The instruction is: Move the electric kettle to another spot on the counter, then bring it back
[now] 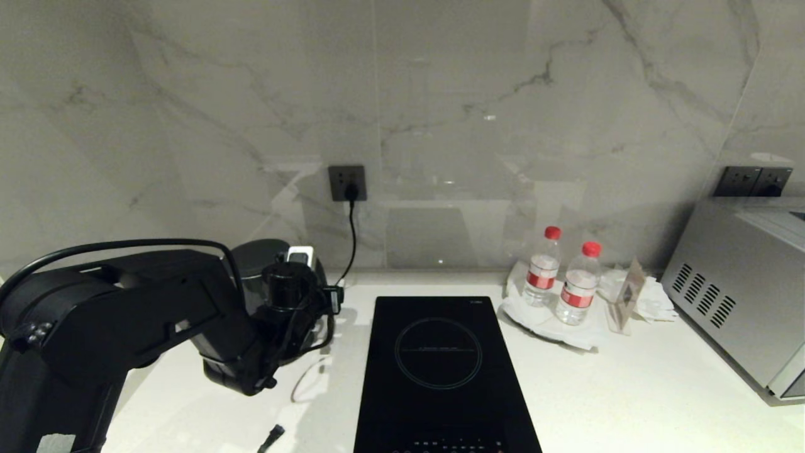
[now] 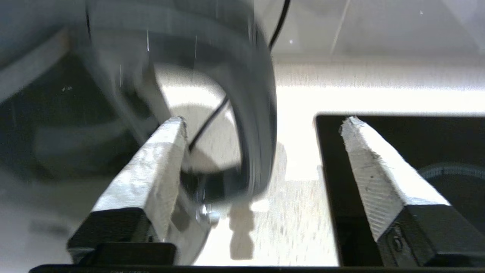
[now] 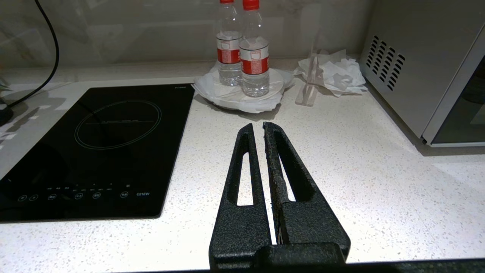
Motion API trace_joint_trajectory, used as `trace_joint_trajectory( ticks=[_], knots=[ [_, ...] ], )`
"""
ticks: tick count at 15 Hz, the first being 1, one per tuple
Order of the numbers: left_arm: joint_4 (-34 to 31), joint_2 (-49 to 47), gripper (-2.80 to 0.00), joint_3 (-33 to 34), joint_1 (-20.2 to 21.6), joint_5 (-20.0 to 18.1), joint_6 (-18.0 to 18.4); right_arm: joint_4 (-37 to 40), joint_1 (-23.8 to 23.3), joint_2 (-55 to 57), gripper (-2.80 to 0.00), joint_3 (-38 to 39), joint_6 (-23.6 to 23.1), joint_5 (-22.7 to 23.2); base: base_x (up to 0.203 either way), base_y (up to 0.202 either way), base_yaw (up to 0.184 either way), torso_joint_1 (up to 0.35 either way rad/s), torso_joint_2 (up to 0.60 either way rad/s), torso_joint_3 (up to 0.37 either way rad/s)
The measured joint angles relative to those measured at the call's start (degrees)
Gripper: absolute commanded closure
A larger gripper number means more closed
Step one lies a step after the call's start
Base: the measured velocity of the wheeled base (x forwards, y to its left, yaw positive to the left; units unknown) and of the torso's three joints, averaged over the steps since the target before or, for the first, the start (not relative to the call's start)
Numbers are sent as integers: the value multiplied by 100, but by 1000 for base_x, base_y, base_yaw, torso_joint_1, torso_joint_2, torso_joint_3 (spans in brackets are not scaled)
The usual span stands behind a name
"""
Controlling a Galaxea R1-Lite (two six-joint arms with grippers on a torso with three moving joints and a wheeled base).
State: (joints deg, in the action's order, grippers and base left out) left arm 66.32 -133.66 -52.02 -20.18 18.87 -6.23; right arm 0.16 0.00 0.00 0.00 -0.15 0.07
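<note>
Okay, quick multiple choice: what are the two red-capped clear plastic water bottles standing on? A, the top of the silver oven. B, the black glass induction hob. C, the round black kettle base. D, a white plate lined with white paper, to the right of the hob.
D: the two red-capped clear plastic water bottles stand on a white paper-lined plate, right of the black glass induction hob.

One electric kettle [image 1: 261, 264]; two water bottles [image 1: 542, 267] [image 1: 578, 283]; one induction hob [image 1: 440, 371]; one silver oven
</note>
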Motion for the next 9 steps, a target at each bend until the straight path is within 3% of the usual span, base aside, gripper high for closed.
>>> trace_joint_trajectory(
  ticks=[5, 9],
  knots=[
    [882, -11, -280, 1013, -69, -19, -5, 0, 0, 0, 0, 0, 0, 0, 0, 0, 0, 0, 0, 0],
    [1587, -165, -280, 1619, -350, 0, -29, 2, 0, 0, 0, 0, 0, 1, 0, 0, 0, 0, 0, 0]
  ],
)
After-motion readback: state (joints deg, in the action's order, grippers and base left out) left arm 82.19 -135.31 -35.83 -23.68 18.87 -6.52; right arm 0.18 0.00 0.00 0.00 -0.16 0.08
